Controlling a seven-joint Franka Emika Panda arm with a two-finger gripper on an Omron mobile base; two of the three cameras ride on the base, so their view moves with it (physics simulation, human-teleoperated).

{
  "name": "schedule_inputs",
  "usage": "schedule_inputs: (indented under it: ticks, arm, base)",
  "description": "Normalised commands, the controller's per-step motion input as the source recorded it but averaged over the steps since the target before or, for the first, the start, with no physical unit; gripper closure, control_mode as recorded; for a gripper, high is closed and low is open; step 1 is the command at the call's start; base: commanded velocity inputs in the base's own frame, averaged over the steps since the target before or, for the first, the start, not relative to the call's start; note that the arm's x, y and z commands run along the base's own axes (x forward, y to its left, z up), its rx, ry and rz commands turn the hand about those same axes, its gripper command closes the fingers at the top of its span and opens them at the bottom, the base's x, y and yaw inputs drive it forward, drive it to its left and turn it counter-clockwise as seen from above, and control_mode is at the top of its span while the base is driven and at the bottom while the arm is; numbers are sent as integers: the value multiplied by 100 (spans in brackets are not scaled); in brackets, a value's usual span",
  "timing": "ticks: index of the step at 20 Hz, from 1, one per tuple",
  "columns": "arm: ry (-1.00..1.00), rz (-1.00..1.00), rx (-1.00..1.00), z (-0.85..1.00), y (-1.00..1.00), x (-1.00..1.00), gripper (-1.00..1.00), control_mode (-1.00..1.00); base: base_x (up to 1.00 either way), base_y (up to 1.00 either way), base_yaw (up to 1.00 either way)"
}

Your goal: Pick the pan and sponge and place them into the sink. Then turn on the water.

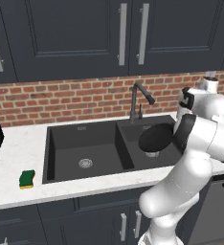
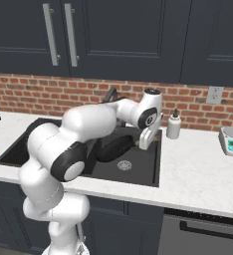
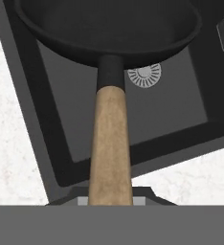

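Over the right basin of the sink [image 1: 49, 158], gripper [image 3: 110, 198] clamped on the tan wooden handle of the pan [image 3: 109, 28]. Pan is round, black, held above the silver drain [image 3: 144, 75] (bowl tilted in base views). Sponge [image 1: 27, 179], green over yellow, sits on the counter [image 1: 18, 148] left of the sink.

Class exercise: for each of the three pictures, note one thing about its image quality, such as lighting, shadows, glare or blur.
Left base view: flat, even rendered light, soft focus, the sink basin barely shaded. Right base view: the white arm has smooth highlights without harsh glare, and the pan reads as a dark mass. Hand view: sharpest picture, the pan's wooden handle looms large from closeness, and marble veining on the counter looks faint.
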Motion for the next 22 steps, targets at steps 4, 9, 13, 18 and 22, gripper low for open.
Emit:
schedule_inputs:
  ticks: [4,9,13,18,22]
  arm:
    - [0,10,2,-10,16,4,100,-100]
    - [0,16,4,-21,10,0,100,-100]
    - [0,16,4,-23,0,4,100,-100]
    - [0,13,2,-15,0,13,100,-100]
    - [0,7,0,-6,0,42,100,-100]
  base:
    - [0,0,0]
    - [0,0,0]
    - [0,0,0]
    - [0,0,0]
    - [0,0,0]
